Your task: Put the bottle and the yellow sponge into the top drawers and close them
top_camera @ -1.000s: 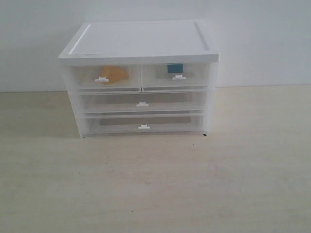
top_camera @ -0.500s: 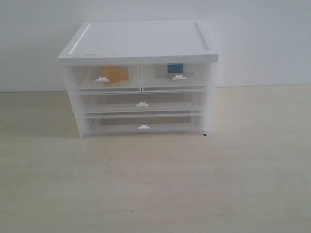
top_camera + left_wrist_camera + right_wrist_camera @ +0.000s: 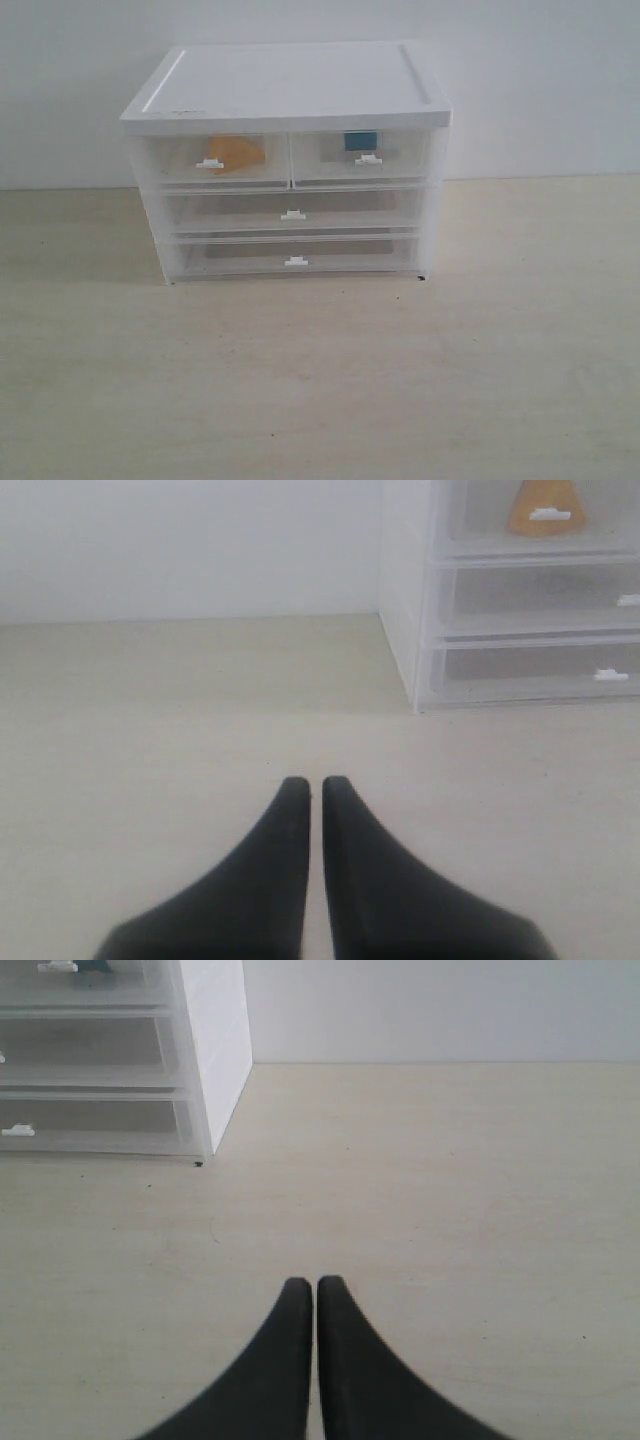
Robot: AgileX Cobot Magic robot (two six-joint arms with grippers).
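From where I sit the job looks finished. The yellow sponge (image 3: 237, 152) lies inside the left of the two top drawers (image 3: 265, 170). The bottle (image 3: 361, 141) stands inside the right one, with only its dark blue label showing through the cloudy plastic. Both fronts sit flush with the cabinet (image 3: 290, 85), so I judge them shut. My left claw (image 3: 311, 785) is closed on nothing, tips together, over the bare worktop (image 3: 320, 380) and well apart from the cabinet's left corner. My right claw (image 3: 315, 1285) is likewise closed and empty, off the right corner. Neither shows in the exterior view. If I had to fetch the things out, I'd expect the sponge to be light and squashy, forgiving of a firm pinch across its flat sides. The bottle looks light but rigid and probably slick, so it is best taken squarely around its body. The drawers themselves seem thin and easy-sliding. Their small white handles (image 3: 209, 163) offer little to hook, so to seat one fully I'd choose a gentle push on the front.
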